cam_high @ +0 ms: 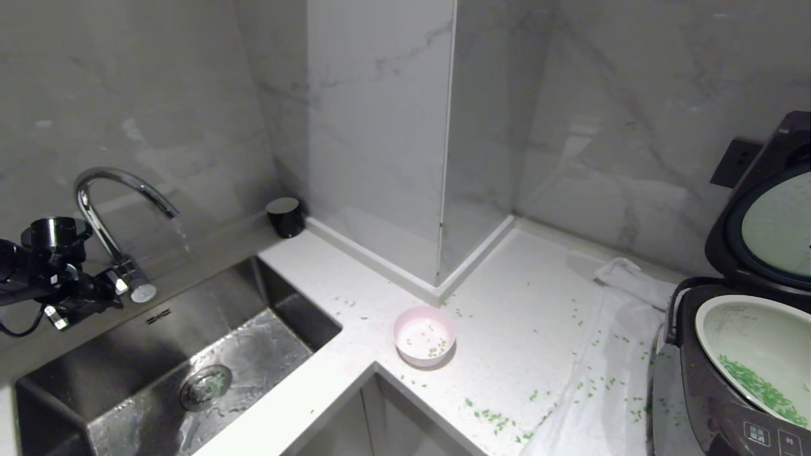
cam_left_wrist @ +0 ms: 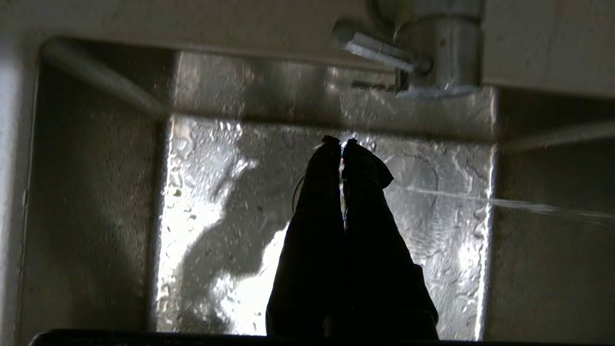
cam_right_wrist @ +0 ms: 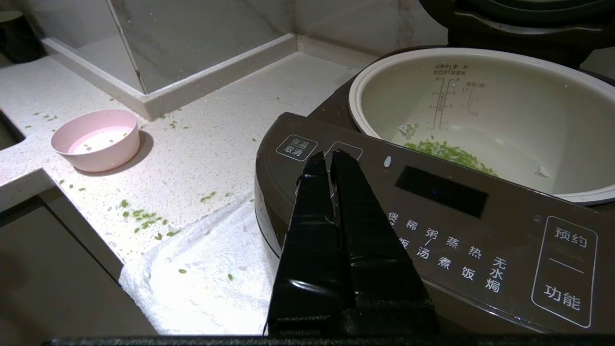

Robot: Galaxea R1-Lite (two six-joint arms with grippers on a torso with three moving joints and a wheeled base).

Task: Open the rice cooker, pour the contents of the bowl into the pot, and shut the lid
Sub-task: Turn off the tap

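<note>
Standing open at the head view's right edge, the lid [cam_high: 770,215] rises behind the pot [cam_high: 754,345]; the right gripper [cam_right_wrist: 326,154], pinched shut and empty, probably sits nearer than the closed left gripper [cam_left_wrist: 342,143].

My jaws look like glossy black plastic, smooth enough to catch the light. Below my left arm the sink [cam_high: 266,342] is brushed steel, wet and glinting, under a polished chrome tap [cam_high: 108,209]; the table [cam_high: 507,316] is speckled white stone, backed by glossy marble-look wall tiles [cam_high: 380,114]. The bowl [cam_high: 424,335] is matt pink plastic, the cloth [cam_high: 608,380] white and soft, the rice cooker [cam_right_wrist: 432,216] smooth satin brown with a pale matt pot [cam_right_wrist: 480,110].
</note>
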